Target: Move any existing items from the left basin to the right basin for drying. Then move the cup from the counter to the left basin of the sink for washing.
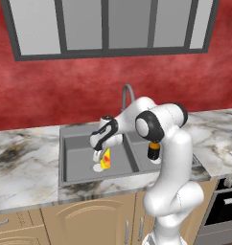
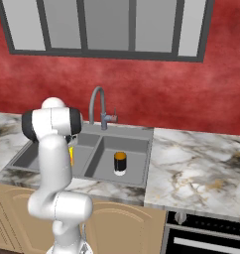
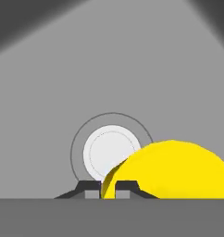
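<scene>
Down in the left basin (image 1: 75,152) my gripper (image 1: 97,157) is shut on the rim of the yellow cup (image 1: 106,159), which hangs tilted just beside the white drain (image 1: 97,168). In the hand view the two fingertips (image 3: 90,189) pinch the cup (image 3: 178,169) wall, with the drain (image 3: 109,150) behind it. Whether the cup touches the basin floor I cannot tell. The black jar with the orange top (image 2: 120,162) stands upright in the right basin (image 2: 104,159); it also shows past my arm as the jar (image 1: 153,151). A sliver of the cup (image 2: 71,155) peeks out beside my arm.
The curved grey faucet (image 2: 97,106) rises behind the sink divider (image 1: 132,153). Marble counter (image 2: 191,163) runs on both sides, with an oven front (image 2: 211,233) below at the right. My own arm hides much of the left basin in the right base view.
</scene>
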Tool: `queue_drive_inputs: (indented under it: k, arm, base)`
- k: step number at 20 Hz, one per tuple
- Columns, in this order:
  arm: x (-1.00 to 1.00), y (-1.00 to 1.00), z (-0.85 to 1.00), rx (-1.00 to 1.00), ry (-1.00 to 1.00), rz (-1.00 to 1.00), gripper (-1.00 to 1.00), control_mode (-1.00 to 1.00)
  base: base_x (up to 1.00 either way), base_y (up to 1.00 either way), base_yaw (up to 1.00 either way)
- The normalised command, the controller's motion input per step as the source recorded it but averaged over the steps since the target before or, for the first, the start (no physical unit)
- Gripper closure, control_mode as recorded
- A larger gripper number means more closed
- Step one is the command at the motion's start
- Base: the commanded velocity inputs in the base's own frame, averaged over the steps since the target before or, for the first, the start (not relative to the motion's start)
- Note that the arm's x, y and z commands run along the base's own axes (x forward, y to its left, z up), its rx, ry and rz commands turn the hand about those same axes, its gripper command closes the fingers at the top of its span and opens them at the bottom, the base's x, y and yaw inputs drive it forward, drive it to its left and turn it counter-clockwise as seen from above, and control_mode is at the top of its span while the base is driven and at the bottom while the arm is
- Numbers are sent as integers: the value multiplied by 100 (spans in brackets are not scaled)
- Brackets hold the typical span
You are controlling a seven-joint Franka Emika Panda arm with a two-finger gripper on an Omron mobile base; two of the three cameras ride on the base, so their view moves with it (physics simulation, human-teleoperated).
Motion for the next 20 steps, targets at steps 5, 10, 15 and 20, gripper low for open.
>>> queue_drive_inputs:
  k: [5, 10, 15, 20]
  arm:
    - [5, 2, -22, 1, 0, 0, 100, -100]
    - [-5, 0, -15, 2, 0, 0, 100, -100]
    - [-21, 0, -10, 2, 0, -2, 100, -100]
    - [-11, 0, -17, 1, 0, -1, -100, -100]
  base:
    - [0, 0, 0]
    - [0, 0, 0]
    - [0, 0, 0]
    - [0, 0, 0]
